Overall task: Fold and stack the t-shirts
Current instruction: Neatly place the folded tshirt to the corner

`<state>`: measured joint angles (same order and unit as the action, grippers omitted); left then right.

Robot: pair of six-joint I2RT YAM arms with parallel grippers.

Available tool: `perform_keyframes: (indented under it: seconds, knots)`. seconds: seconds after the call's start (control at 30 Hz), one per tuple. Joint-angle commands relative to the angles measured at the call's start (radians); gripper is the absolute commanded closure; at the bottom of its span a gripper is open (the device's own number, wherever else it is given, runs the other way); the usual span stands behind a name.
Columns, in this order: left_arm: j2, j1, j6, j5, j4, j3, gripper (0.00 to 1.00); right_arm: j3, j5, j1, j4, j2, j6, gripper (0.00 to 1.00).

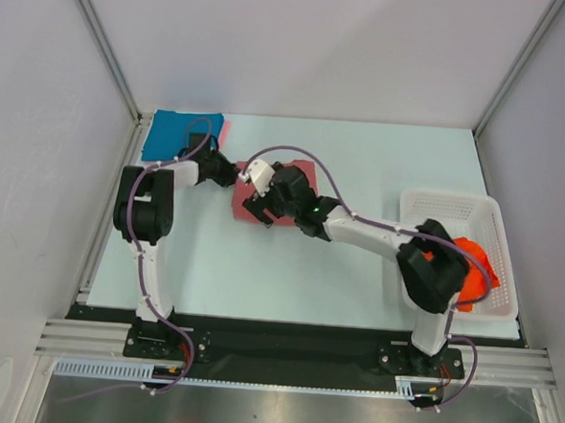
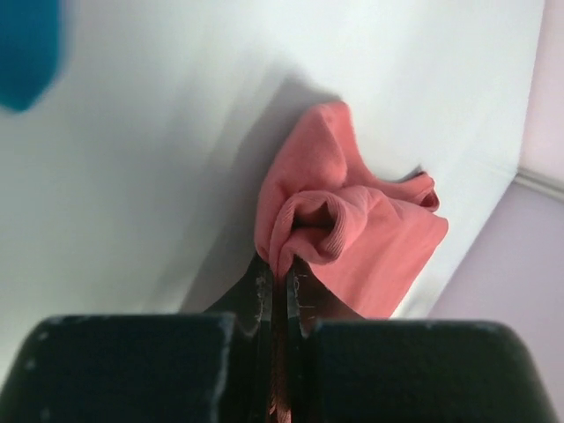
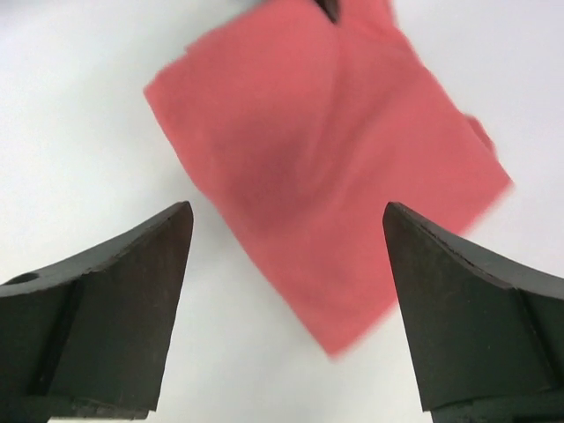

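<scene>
Left pincer (image 2: 282, 295): closed tight, a bunched fold of the salmon-red t-shirt (image 2: 352, 229) clamped between the fingers (image 2: 262, 295). The ribbed hem curls over right at the tips. Cloth beyond the grip hangs crumpled, with its shadow on the tabletop (image 2: 159, 159). In the top view this pincer (image 1: 229, 177) sits at the shirt's left edge.

Right pincer (image 3: 286, 207): jaws spread wide, nothing between them. It is over the near part of the same salmon-red t-shirt (image 3: 335, 176), the left finger above bare tabletop and the right finger above the cloth's edge. Can't tell whether the tips touch the cloth. In the top view it (image 1: 256, 210) reaches in from the right, across the shirt.

Salmon-red t-shirt (image 1: 304, 169): folded to a rough rectangle, mid-tabletop, left of centre, toward the far edge.

Teal t-shirt (image 1: 177, 133): folded flat in the far left corner of the tabletop (image 1: 355, 273). A strip of light pink t-shirt (image 1: 224, 131) shows along its right side.

Orange-red t-shirts (image 1: 471, 266): bundled in the white basket (image 1: 456, 205) near the right edge, toward the near side, partly hidden by the right arm.
</scene>
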<state>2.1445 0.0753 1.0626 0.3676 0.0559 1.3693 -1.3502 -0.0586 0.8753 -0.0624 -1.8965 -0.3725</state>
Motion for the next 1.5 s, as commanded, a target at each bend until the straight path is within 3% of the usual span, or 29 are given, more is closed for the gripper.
perform_keyframes:
  seconds: [0.0,0.2,0.37,0.47,0.67,0.8,0.97,1.47]
  knots:
    - [-0.058,0.021,-0.208,-0.059,0.045,0.120,1.00,0.014,-0.182,-0.012,0.151,0.213,0.173,0.06]
    - [-0.060,0.067,-0.522,-0.131,0.253,0.333,1.00,0.250,-0.234,-0.016,0.349,0.591,0.303,0.05]
    - [-0.083,0.080,-0.657,-0.288,0.375,0.419,1.00,0.436,-0.242,-0.010,0.421,0.879,0.314,0.05]
    - [-0.118,0.086,-0.697,-0.384,0.404,0.425,1.00,0.477,-0.244,-0.012,0.457,0.954,0.313,0.05]
    - [-0.094,0.104,-0.794,-0.549,0.472,0.545,1.00,0.470,-0.222,-0.015,0.467,0.970,0.333,0.05]
    - [0.003,0.129,-0.917,-0.625,0.516,0.765,1.00,0.459,-0.233,-0.012,0.447,0.944,0.316,0.05]
    - [0.155,0.127,-0.958,-0.645,0.570,1.020,1.00,0.447,-0.253,-0.036,0.460,0.909,0.291,0.05]
    - [0.172,0.073,-0.966,-0.697,0.449,1.034,1.00,0.464,-0.159,-0.151,0.464,0.878,0.276,0.05]
